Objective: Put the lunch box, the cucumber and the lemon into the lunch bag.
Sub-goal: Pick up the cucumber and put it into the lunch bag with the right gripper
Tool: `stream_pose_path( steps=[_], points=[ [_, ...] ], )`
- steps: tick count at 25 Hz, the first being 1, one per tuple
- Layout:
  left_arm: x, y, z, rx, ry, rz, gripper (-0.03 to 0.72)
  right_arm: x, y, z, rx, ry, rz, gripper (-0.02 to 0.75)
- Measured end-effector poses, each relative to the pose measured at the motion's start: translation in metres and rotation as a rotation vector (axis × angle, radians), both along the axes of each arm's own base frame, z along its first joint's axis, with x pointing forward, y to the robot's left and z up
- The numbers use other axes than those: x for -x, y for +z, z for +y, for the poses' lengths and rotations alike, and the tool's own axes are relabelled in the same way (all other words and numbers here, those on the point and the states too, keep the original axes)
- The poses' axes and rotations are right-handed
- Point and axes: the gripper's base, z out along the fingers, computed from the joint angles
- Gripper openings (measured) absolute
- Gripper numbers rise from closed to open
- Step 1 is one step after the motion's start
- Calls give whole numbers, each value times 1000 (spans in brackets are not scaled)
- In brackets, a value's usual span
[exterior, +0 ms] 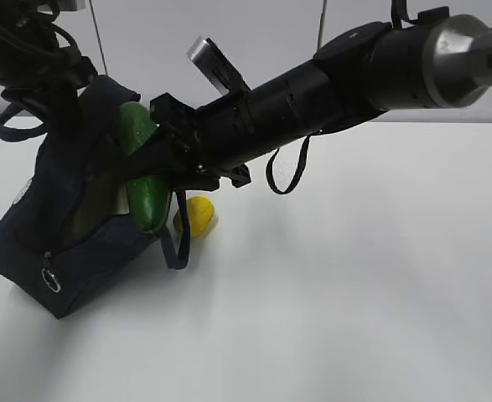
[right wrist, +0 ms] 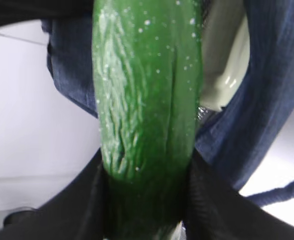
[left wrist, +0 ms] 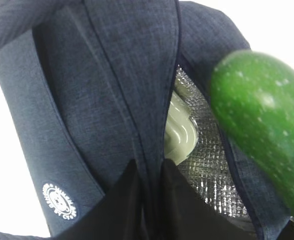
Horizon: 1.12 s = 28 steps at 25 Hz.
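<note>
Right gripper [right wrist: 147,210] clamped on glossy, speckled cucumber [exterior: 142,167], poised at mouth of lunch bag [exterior: 69,251]. Left gripper [left wrist: 149,200] pinching navy woven fabric at bag rim. Inside, against quilted silver lining, pale sage lunch box [left wrist: 179,127]. Behind bag, smooth yellow lemon [exterior: 199,216] on white table [exterior: 354,293].

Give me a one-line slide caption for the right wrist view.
Right gripper clamps the cucumber at the open lunch bag, with the lunch box already inside.
</note>
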Motion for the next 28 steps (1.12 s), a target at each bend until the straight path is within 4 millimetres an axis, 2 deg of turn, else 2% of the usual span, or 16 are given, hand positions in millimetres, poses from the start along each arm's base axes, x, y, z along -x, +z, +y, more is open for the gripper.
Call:
stream_pose_path(
  steps=[5,8,13,22,28],
  points=[
    [0,0,-1,13,0,5,58,-7,-15,6,-65,-49,67,286],
    [1,0,-2,18,1,7,58,-7,-25,11,-60,-53,82,285],
    [1,0,-2,26,0,8,58,-7,-29,17,-48,-88,71,285],
    [1,1,-5,58,-3,14,58,-18,-52,23,-41,-147,95,285],
    [2,1,-5,61,-4,18,58,-32,-41,26,-48,-201,25,285]
  ],
)
